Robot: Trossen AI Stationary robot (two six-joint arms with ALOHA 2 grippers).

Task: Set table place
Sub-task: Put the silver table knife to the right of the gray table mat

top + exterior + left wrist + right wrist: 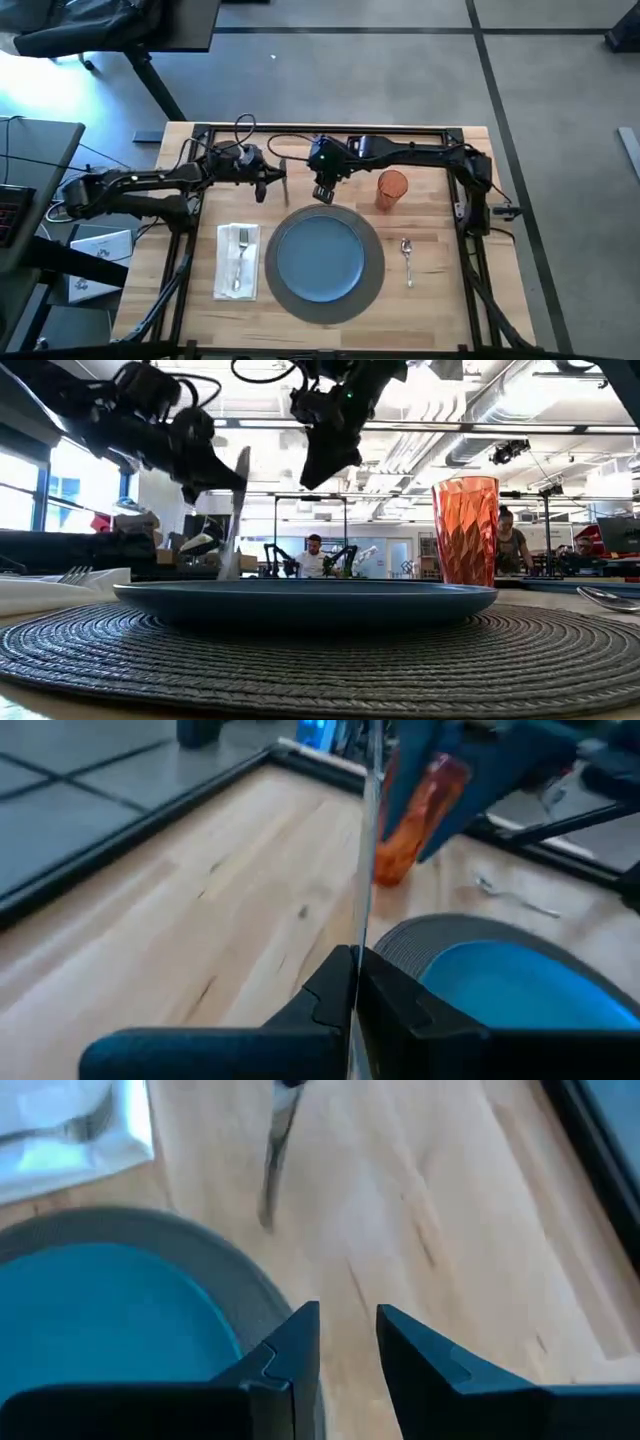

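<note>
Left gripper hangs above the table behind the round placemat, fingers clamped on a knife held upright! Right gripper hovers just beside it, fingers slightly parted, holding nothing. On the placemat sits the blue plate; orange cup stands behind.

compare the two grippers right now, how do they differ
The left gripper is shut on a thin knife, held upright over the table; the right gripper is open and holds nothing. In the high view the left gripper sits off the placemat, while the right gripper is nearer the placemat's far edge and the orange cup. Both hover above the wood, beyond the blue plate.
</note>
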